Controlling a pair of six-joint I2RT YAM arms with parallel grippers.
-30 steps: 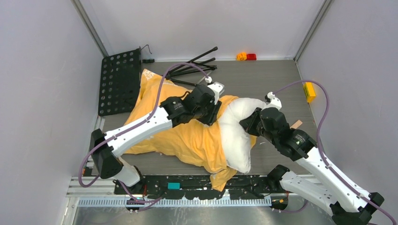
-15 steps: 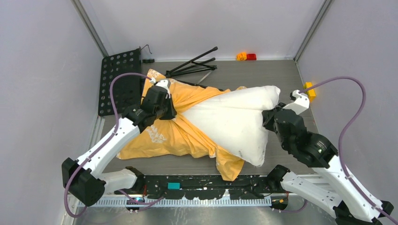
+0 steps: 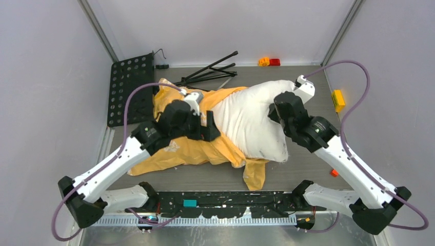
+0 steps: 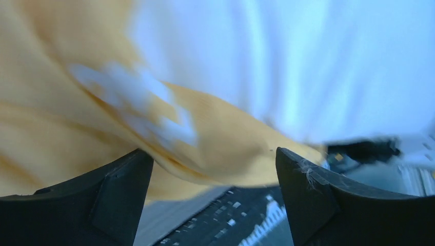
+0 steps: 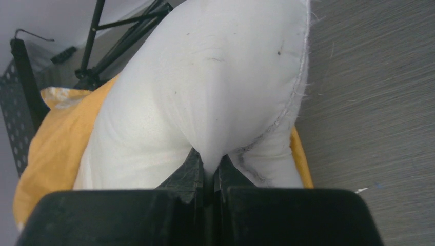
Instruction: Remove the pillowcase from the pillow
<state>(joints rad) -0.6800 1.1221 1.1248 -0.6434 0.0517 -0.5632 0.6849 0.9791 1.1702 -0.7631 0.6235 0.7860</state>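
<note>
Left gripper (image 4: pixel 209 156) has shifted right and released the pillowcase (image 3: pixel 192 151); right gripper (image 5: pixel 208 171) still pinches the pillow (image 3: pixel 246 123), carried farther back.

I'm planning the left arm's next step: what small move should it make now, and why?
Probably ease the left gripper onto the pillowcase in front of its open jaws and close. The right gripper pinches the edge of the pillow, while orange fabric covers the end nearer the left arm; anchoring that cover should let the pillow be pulled free.
</note>
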